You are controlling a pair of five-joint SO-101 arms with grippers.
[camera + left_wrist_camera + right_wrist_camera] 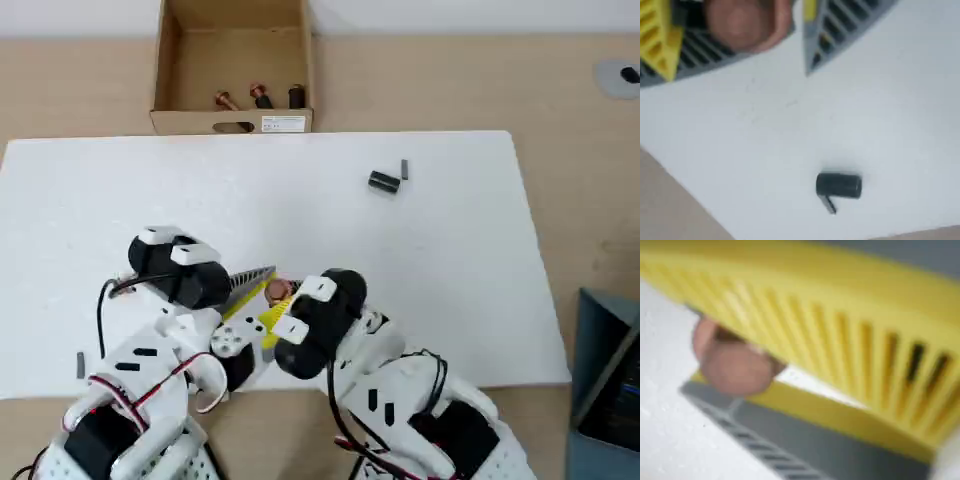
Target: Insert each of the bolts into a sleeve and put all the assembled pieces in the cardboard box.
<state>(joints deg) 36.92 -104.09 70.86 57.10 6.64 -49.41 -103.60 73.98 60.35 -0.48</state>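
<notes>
A copper-headed bolt (278, 291) hangs just above the white mat (450, 290), where my two grippers meet near the front. My right gripper (272, 305), with yellow fingers (850, 340), is shut on the bolt (732, 360), and something dark sits just behind its head. My left gripper (262, 282) is grey and yellow and lies right against the bolt (742, 22). A loose black sleeve (384, 182) lies on its side farther back on the mat, also seen as the sleeve (838, 185) past my left gripper (800, 62). The cardboard box (168, 70) stands behind the mat with three assembled pieces (260, 96) inside.
A small grey pin (404, 169) lies beside the loose sleeve. Another small grey piece (80, 364) rests near the mat's front left edge. A blue-grey bin (605, 370) stands off the mat at the right. A round table grommet (620, 75) sits at the far right.
</notes>
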